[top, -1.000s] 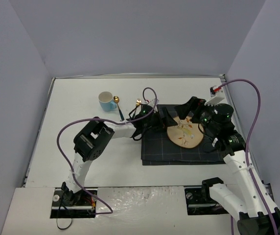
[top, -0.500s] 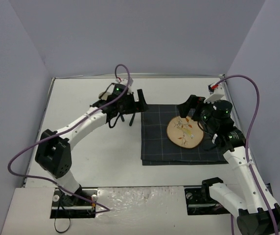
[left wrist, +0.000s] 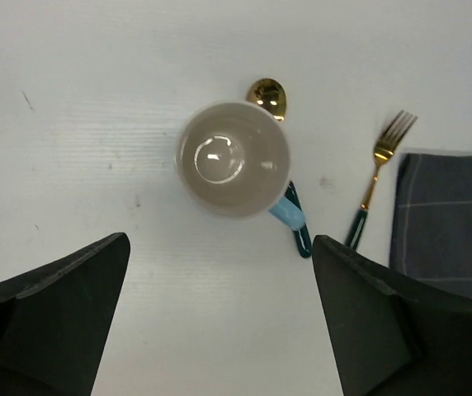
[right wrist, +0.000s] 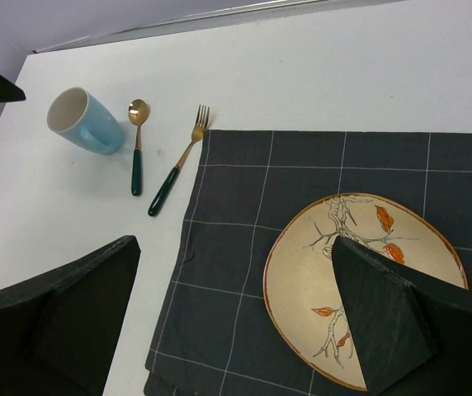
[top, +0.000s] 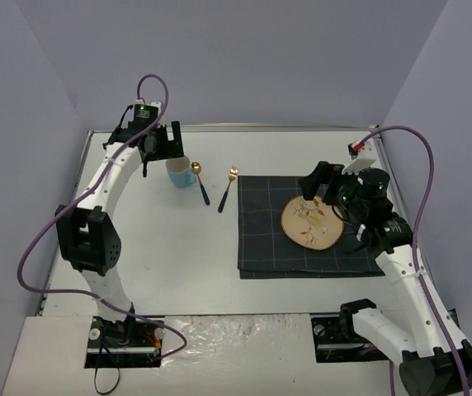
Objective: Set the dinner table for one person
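Since a second ago, a long swing by the left arm: then stretched low to the 9 o'clock edge of the placemat (top: 261, 239), now raised toward 11 o'clock with the left gripper (top: 162, 147) above the mug (top: 180, 172), jaws wide apart and holding nothing, the mug seen straight down between the fingers in the wrist view; mug, spoon (top: 200, 183) and fork (top: 227, 188) in the same spots as before, spoon just beside the mug at its 3 o'clock, fork between spoon and placemat; hardly any change on the other side, right gripper (right wrist: 234, 247) still poised over the 12 o'clock rim of the plate (top: 310, 224), jaws spread and empty, only slightly shifted; plate unmoved near the placemat's middle. As for the dinner table (top: 178, 247): large flat white rectangle with a thin metal rim, spreading under everything from the arm bases at 6 o'clock to the back wall at 12 o'clock; matte, faintly speckled and scuffed in the left wrist view; dark grid-lined placemat over its 3 o'clock half, mug and cutlery toward 11 o'clock.
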